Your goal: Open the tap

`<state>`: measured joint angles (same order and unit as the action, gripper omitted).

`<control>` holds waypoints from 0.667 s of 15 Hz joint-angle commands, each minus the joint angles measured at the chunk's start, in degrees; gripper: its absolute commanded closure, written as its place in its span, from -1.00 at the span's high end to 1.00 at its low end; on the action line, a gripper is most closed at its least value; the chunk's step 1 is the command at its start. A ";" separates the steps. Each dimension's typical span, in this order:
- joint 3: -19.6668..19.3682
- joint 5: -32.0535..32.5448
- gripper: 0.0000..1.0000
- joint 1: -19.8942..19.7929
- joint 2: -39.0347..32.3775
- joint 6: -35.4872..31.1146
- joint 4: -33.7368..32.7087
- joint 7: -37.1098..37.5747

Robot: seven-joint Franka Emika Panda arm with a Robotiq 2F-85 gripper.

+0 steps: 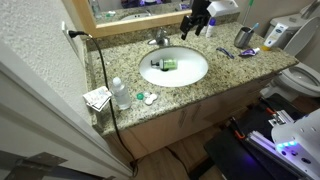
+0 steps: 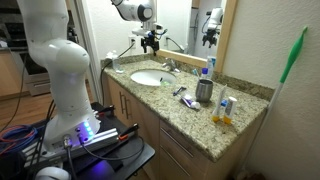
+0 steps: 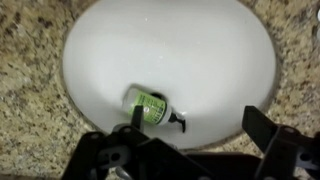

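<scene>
The tap (image 1: 160,39) is a small chrome faucet at the back rim of the white oval basin (image 1: 190,72); it also shows in an exterior view (image 2: 172,66). My gripper (image 1: 188,30) hangs in the air above the counter, to the right of the tap and apart from it. It shows above the basin's far side in an exterior view (image 2: 150,46). In the wrist view the gripper (image 3: 197,125) is open and empty, looking down into the basin (image 3: 170,50). The tap is mostly hidden behind the gripper in the wrist view.
A small bottle with a green label (image 1: 163,64) lies in the basin (image 3: 150,105). A tall white bottle (image 1: 120,92) and papers stand at the counter's left. A metal cup (image 1: 243,37) and toiletries are at the right. A mirror is behind.
</scene>
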<state>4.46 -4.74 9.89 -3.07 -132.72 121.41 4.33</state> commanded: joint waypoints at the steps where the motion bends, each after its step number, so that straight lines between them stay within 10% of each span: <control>1: 1.04 0.80 1.00 -0.88 -2.52 -0.25 -3.22 1.69; 10: 0.62 0.61 1.00 -0.95 -13.50 -6.35 -11.58 5.58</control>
<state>4.77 -3.88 9.75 -9.56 -134.37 115.28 8.46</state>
